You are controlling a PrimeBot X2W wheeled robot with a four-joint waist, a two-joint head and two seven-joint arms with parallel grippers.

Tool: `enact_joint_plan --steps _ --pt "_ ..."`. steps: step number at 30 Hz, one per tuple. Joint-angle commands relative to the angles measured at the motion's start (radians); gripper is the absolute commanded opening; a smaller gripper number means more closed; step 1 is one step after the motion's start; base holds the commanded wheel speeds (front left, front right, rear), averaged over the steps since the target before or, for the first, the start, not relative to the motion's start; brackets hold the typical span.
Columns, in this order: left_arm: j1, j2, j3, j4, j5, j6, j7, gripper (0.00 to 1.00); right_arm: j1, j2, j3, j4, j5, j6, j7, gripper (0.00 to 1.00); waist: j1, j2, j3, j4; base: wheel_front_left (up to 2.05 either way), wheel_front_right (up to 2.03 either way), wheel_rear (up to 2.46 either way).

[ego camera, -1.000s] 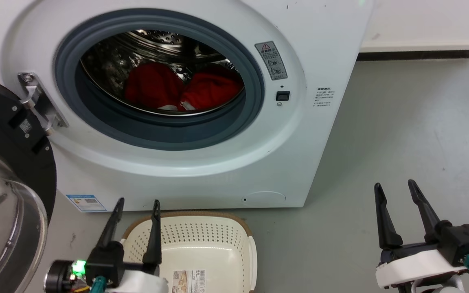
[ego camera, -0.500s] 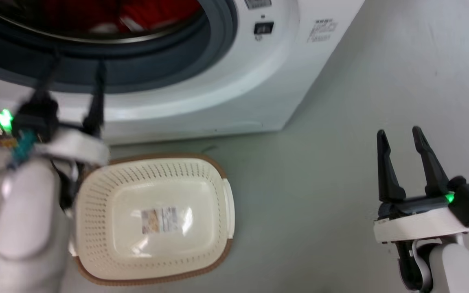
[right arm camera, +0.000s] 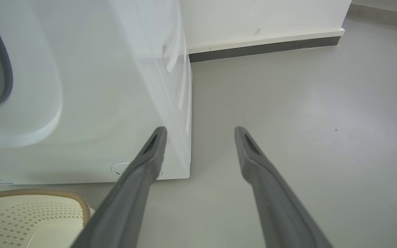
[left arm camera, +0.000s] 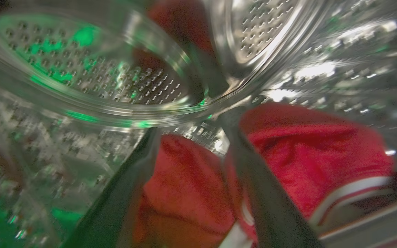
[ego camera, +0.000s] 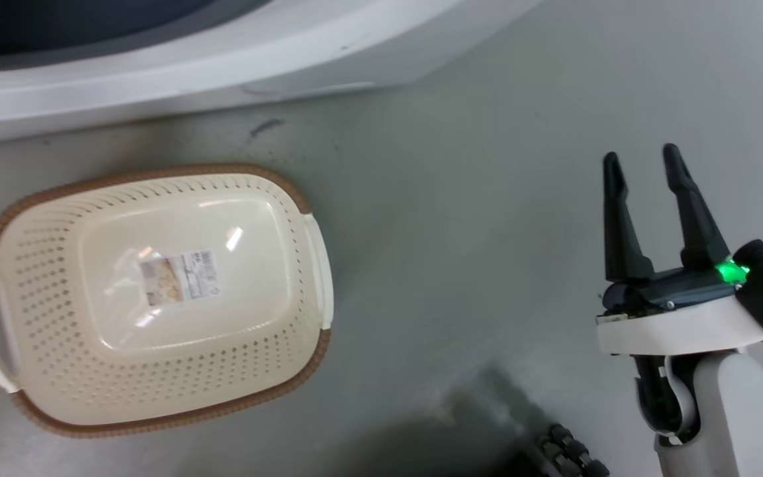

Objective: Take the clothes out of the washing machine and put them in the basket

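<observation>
My left gripper point(left arm camera: 191, 125) is open inside the washing machine's steel drum point(left arm camera: 115, 79), fingers pointing at the clothes. One red garment point(left arm camera: 184, 186) lies between and just beyond the fingers, and whether they touch it is unclear. Another red garment with a white striped hem point(left arm camera: 305, 148) lies to the right. The cream basket point(ego camera: 44, 278) stands on the floor below the washing machine's white front point(ego camera: 156, 59), holding just its label. My right gripper point(ego camera: 642, 156) is open and holds nothing over the bare floor, right of the basket. The right wrist view has that gripper point(right arm camera: 200, 129) near the washing machine's corner point(right arm camera: 98, 86), with the basket point(right arm camera: 29, 206) at lower left.
Grey floor point(right arm camera: 305, 120) stretches to the right of the machine, ending at a white wall with a dark skirting strip point(right arm camera: 264, 48). A dark ribbed part point(ego camera: 567, 450) sticks up at the bottom edge of the head view.
The head camera has tilted down, so most of the porthole has left its view. My left gripper moved from beside the basket to the porthole and out of the head view. The right gripper stays open.
</observation>
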Motion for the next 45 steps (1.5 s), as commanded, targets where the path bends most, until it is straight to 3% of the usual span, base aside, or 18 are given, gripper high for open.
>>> enact_joint_plan --steps 1,6,15,20,22,24,29,30,32,39,45 --pt "-0.071 0.024 -0.026 0.042 0.002 0.002 0.042 1.00 -0.027 0.002 0.020 -0.011 0.007 -0.001 -0.003 1.00 -0.0003 0.0000 0.081 -0.053 0.00 0.00 0.00" --pt "-0.279 0.094 -0.112 0.151 0.018 0.002 0.184 1.00 -0.044 0.001 0.060 -0.033 0.039 -0.001 -0.002 1.00 -0.0003 0.0000 0.139 -0.098 0.00 0.00 0.00" --pt "-0.509 0.161 -0.247 0.291 -0.019 0.002 0.501 1.00 -0.035 0.002 0.116 -0.049 0.086 -0.001 -0.002 1.00 -0.0003 0.0000 0.201 -0.162 0.00 0.00 0.00" --pt "-0.540 0.174 -0.302 0.321 -0.061 0.002 0.639 1.00 -0.022 0.002 0.129 -0.057 0.106 -0.001 -0.002 1.00 -0.0003 0.0000 0.218 -0.183 0.00 0.00 0.00" --pt "-0.534 0.185 -0.325 0.318 -0.082 0.002 0.673 1.00 -0.029 0.002 0.143 -0.066 0.061 -0.001 -0.003 1.00 -0.0003 0.0000 0.222 -0.192 0.00 0.00 0.00" --pt "-0.509 0.199 -0.345 0.320 -0.105 0.002 0.701 1.00 -0.032 0.002 0.157 -0.082 0.011 -0.001 -0.002 1.00 -0.0003 0.0000 0.223 -0.194 0.00 0.00 0.00" --pt "-0.474 0.228 -0.383 0.311 -0.142 0.002 0.731 1.00 -0.012 0.002 0.147 -0.110 0.011 -0.001 -0.002 1.00 -0.0003 0.0000 0.225 -0.193 0.00 0.00 0.00" --pt "-0.471 0.233 -0.388 0.307 -0.151 0.002 0.735 0.93 -0.012 0.002 0.146 -0.114 0.009 -0.001 -0.002 1.00 -0.0003 0.0000 0.227 -0.193 0.00 0.00 0.00" --pt "-0.465 0.239 -0.398 0.300 -0.165 0.002 0.744 0.02 -0.010 0.001 0.142 -0.120 0.009 -0.001 -0.002 1.00 -0.0003 0.0000 0.229 -0.192 0.00 0.00 0.00" --pt "-0.474 0.269 -0.413 0.267 -0.198 0.002 0.709 0.00 -0.009 0.001 0.142 -0.123 0.022 -0.001 -0.002 1.00 -0.0003 0.0000 0.230 -0.193 0.00 0.00 0.00" --pt "-0.495 0.278 -0.415 0.227 -0.185 0.010 0.572 0.00 -0.032 0.001 0.137 -0.112 0.020 -0.001 -0.002 1.00 -0.0003 0.0000 0.208 -0.189 0.00 0.00 0.00"
